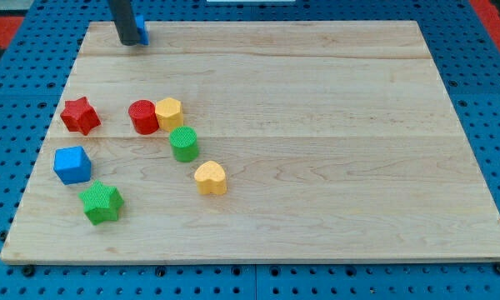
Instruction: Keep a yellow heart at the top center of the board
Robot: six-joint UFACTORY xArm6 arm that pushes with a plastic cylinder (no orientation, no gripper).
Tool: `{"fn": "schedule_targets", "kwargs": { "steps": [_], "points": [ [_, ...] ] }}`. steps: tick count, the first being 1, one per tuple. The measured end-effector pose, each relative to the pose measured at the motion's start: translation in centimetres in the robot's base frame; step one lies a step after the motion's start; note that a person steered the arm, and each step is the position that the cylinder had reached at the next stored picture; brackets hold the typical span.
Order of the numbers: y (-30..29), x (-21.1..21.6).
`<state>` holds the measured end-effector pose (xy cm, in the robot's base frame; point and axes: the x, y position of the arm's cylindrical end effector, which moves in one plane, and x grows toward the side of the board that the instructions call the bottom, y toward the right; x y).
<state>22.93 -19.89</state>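
Note:
A yellow heart (210,177) lies on the wooden board (317,125), left of centre and low. My tip (129,41) is at the board's top left corner, far up and left of the heart. A small blue block (141,31) shows just behind the rod, mostly hidden by it. A yellow hexagonal block (168,112) touches a red cylinder (142,117) higher up on the left.
A green cylinder (183,143) stands just below the yellow hexagonal block, up and left of the heart. A red star (80,115), a blue cube (72,164) and a green star (101,203) sit along the view's left side.

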Motion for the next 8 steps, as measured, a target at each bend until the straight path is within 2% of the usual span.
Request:
{"fn": "schedule_targets", "kwargs": {
  "steps": [2,3,4,6,7,8],
  "points": [
    [0.5,-0.3],
    [1.5,1.6],
    [1.7,6.3],
    [0.9,11.8],
    [1.3,11.5],
    [10.4,9.5]
  ]
}}
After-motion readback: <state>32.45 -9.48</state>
